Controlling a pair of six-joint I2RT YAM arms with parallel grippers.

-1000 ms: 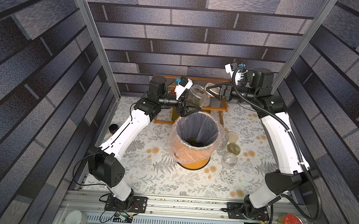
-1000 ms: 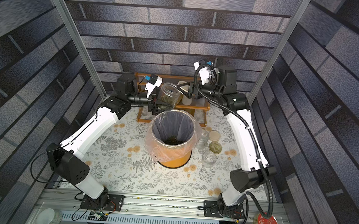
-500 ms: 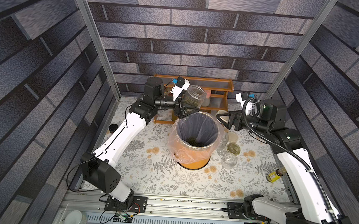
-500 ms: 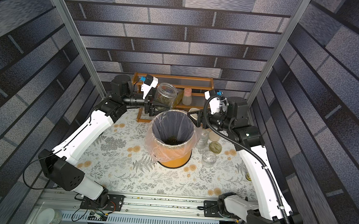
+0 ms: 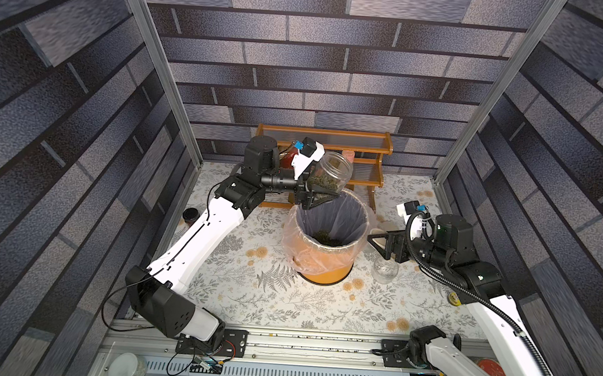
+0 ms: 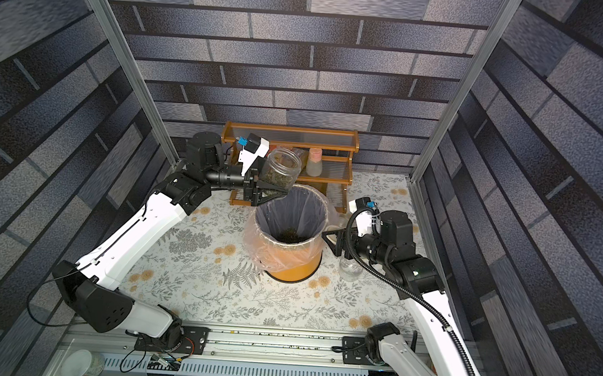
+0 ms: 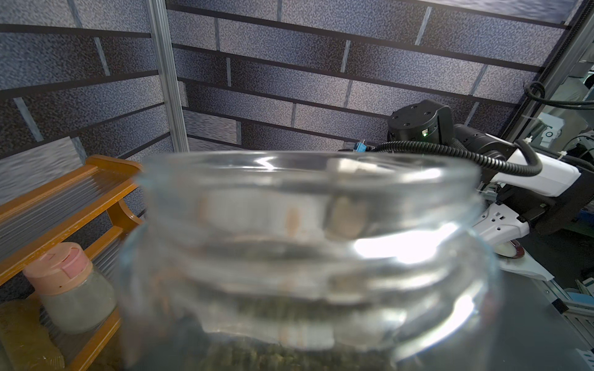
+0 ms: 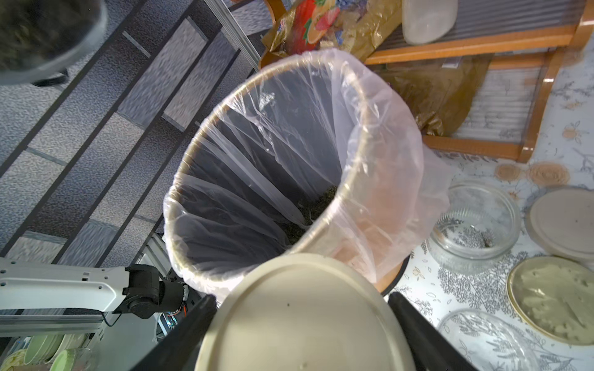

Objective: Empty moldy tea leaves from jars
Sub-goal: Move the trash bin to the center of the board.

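**Jar held over the bin's far-left rim**

The left gripper [image 5: 316, 195] pinches an open, tilted jar [image 5: 332, 169] with tea leaves [image 5: 324, 181] inside, above the far-left rim of the orange bin [image 5: 326, 274]. Just right of the bin, the right gripper [image 5: 380, 239] clamps a cream lid [image 8: 302, 314].

The bin [image 5: 326, 276] stands on the worktop [image 5: 248, 301] at mid-width, nearer the front edge, with the rack [image 5: 325, 139] behind it along the back edge. The left claw [image 5: 317, 195] holds a jar [image 5: 332, 171] tilted over the bin's back-left rim. Tea leaves [image 5: 327, 237] lie in the bin's bottom. Just right of the bin, the right claw [image 5: 380, 239] grips a lid [image 8: 305, 314], with an empty jar [image 5: 385, 271] on the worktop just in front of it. A further jar [image 5: 190, 214] sits at the left edge, and a small bottle [image 5: 454, 299] near the right edge.
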